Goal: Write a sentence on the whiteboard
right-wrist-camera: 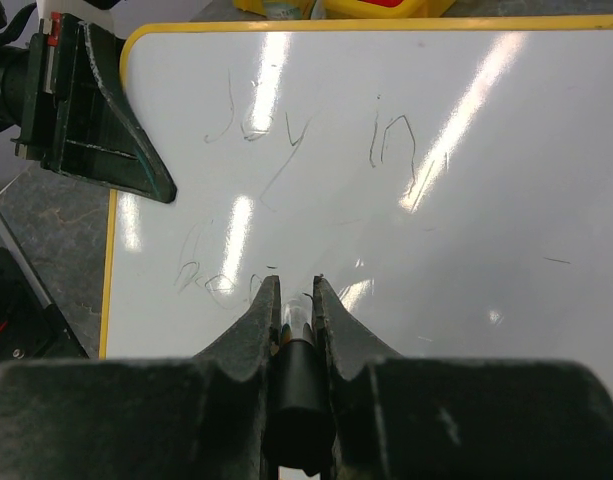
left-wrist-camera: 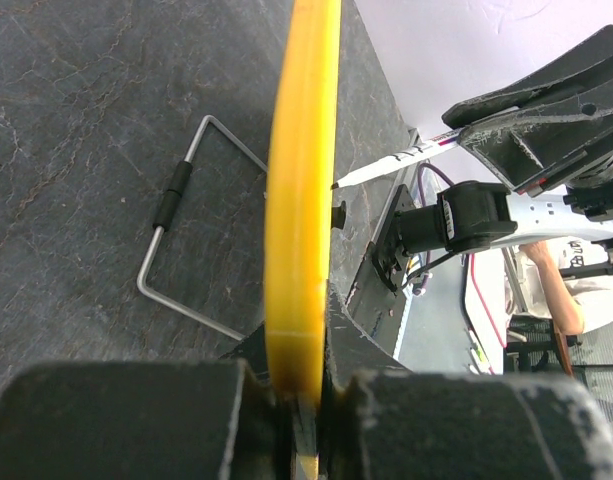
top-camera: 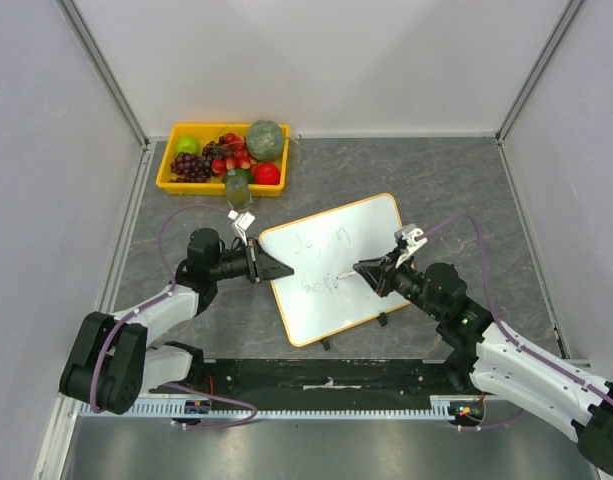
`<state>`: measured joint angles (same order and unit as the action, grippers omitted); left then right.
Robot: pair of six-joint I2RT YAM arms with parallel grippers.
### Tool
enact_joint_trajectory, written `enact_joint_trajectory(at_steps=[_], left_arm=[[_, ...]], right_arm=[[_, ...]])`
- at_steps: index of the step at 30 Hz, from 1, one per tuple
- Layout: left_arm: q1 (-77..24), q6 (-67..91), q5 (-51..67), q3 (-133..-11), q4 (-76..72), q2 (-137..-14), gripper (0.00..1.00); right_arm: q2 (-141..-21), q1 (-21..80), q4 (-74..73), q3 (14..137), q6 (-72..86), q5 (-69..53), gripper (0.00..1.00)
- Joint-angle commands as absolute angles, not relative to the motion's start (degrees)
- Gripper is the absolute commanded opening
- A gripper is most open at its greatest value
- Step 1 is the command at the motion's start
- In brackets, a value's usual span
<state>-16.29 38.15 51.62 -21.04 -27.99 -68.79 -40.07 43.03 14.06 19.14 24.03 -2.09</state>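
Note:
The whiteboard (top-camera: 356, 285), white with an orange-yellow frame, lies tilted in the middle of the table. My left gripper (top-camera: 278, 270) is shut on its left edge; in the left wrist view the yellow frame (left-wrist-camera: 301, 200) runs up from between the jaws of that gripper (left-wrist-camera: 304, 335). My right gripper (right-wrist-camera: 296, 290) is shut on a white-bodied marker (right-wrist-camera: 298, 350), its tip down on the board. The sentence (right-wrist-camera: 306, 130) reads roughly "Joy in", with a faint second line (right-wrist-camera: 211, 280) beginning just left of the marker tip. From above, the right gripper (top-camera: 364, 272) sits over the board's right side.
A yellow fruit tray (top-camera: 164, 165) with grapes, apples and other fruit stands at the back left. Two small black clips (top-camera: 384, 320) jut from the board's near edge. A bent wire stand (left-wrist-camera: 176, 250) lies on the grey table under the board. White walls enclose the table.

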Motion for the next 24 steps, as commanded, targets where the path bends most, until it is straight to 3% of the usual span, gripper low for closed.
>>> enact_joint_trajectory(at_steps=[1, 24], left_arm=[[-14.5, 28.21, 39.99, -19.25, -21.45, -70.58, 0.02], [-14.41, 28.3, 40.25, -19.42, -21.44, -71.02, 0.02]], right_arm=[[-41.04, 43.15, 14.59, 18.19, 23.38, 2.98, 0.0], [-40.87, 43.16, 4.05, 16.7, 23.91, 5.01, 0.0]])
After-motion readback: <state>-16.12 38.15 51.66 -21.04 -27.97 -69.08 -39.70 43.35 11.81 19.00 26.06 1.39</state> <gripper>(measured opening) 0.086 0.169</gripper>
